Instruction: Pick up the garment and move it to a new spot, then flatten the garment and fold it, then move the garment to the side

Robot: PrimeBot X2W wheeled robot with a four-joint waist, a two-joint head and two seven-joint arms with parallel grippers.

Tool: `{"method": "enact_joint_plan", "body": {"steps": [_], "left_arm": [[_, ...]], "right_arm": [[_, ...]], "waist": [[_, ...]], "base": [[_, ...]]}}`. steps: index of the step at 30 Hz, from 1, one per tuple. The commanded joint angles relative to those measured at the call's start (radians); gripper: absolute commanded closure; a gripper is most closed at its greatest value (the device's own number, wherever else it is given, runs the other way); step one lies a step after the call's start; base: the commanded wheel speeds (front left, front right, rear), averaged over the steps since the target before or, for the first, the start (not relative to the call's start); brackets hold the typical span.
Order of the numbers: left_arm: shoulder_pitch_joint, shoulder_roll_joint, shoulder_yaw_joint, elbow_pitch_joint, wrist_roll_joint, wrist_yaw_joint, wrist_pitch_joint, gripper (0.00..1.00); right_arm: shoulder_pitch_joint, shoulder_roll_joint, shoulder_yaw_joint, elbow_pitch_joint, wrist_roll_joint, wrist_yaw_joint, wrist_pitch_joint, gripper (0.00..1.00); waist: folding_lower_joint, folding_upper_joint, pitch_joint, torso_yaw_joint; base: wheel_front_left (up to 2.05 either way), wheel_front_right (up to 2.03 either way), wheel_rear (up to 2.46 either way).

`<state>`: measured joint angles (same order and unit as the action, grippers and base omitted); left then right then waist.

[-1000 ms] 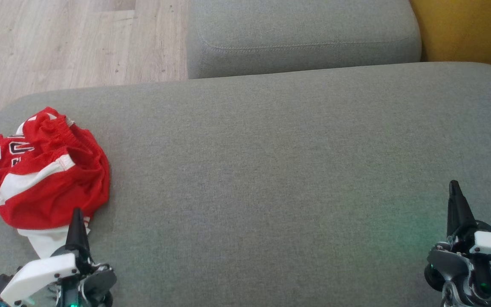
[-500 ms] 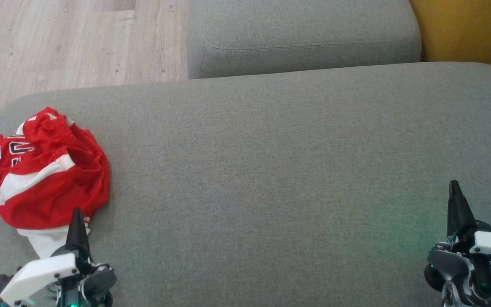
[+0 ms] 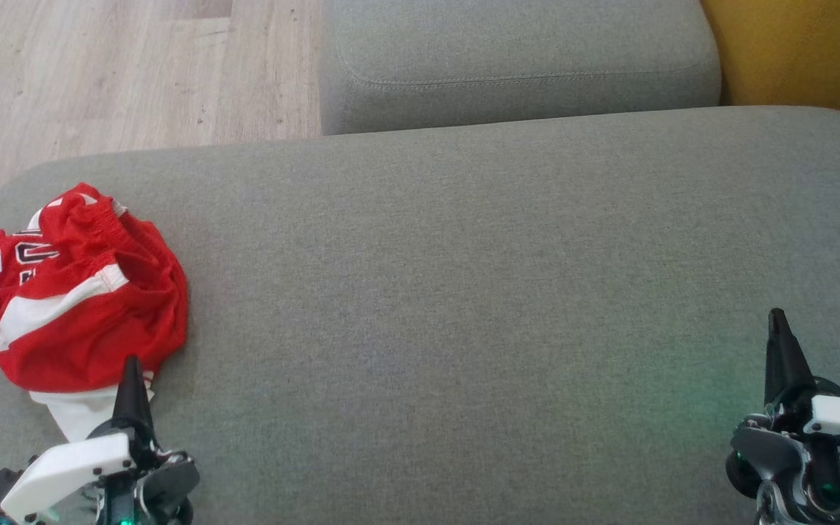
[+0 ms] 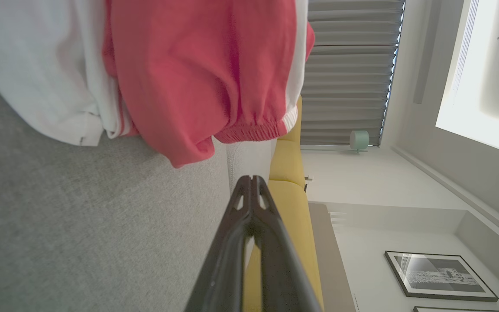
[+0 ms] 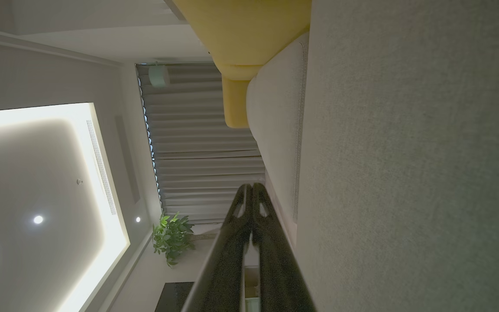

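The garment (image 3: 70,299) is a crumpled red and white piece with dark lettering, lying at the left end of the grey sofa seat (image 3: 464,277). In the left wrist view the garment (image 4: 189,69) hangs across the top, red cloth with white bands. My left gripper (image 3: 132,364) sits at the lower left, shut and empty, its tip just at the garment's near white edge. Its fingertips (image 4: 253,180) meet in the left wrist view. My right gripper (image 3: 777,317) rests shut at the lower right, far from the garment, with its fingers (image 5: 251,187) pressed together.
A second grey cushion (image 3: 515,65) lies beyond the seat. Wood floor (image 3: 114,73) is at the upper left past the seat's rounded corner. A yellow sofa (image 3: 806,51) stands at the upper right. The seat stretches wide between the two grippers.
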<state>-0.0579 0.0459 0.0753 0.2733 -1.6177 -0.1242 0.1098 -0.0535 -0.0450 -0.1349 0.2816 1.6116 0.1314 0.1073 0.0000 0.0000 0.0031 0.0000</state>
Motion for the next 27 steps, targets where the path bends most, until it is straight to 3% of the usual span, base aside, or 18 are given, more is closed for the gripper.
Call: {"method": "enact_joint_plan", "body": {"steps": [1,6,7,8,16,27], "left_arm": [[-0.05,0.004,0.038,-0.028,0.009,-0.007,0.003,1.0],[-0.05,0.004,0.038,-0.028,0.009,-0.007,0.003,1.0],[0.0,0.0,-0.001,0.004,0.0,0.001,0.0,1.0],[0.013,-0.001,-0.007,0.03,0.001,0.001,-0.002,0.0],[0.028,-0.002,-0.015,0.051,0.05,0.007,-0.024,0.0],[0.037,-0.001,-0.026,0.026,0.194,0.036,-0.054,0.0]], "right_arm": [[-0.054,-0.005,0.021,-0.037,-0.003,-0.001,0.006,1.0],[-0.054,-0.005,0.021,-0.037,-0.003,-0.001,0.006,1.0],[0.001,0.0,0.001,0.004,0.0,0.0,0.0,1.0],[0.012,0.002,0.003,0.031,0.0,0.0,-0.001,0.0],[0.02,0.003,0.04,0.055,-0.025,0.0,-0.024,0.0],[0.015,0.003,0.065,0.051,-0.195,0.0,-0.053,0.0]], "waist": [[0.0,0.0,0.0,0.0],[0.0,0.0,0.0,0.0],[0.0,0.0,0.0,0.0],[0.0,0.0,0.0,0.0],[0.0,0.0,-0.005,-0.002],[0.0,0.0,-0.011,-0.003]], "base": [[0.0,0.0,0.0],[0.0,0.0,0.0],[0.0,0.0,0.0],[0.0,0.0,0.0],[0.0,0.0,0.0],[0.0,0.0,0.0]]}}
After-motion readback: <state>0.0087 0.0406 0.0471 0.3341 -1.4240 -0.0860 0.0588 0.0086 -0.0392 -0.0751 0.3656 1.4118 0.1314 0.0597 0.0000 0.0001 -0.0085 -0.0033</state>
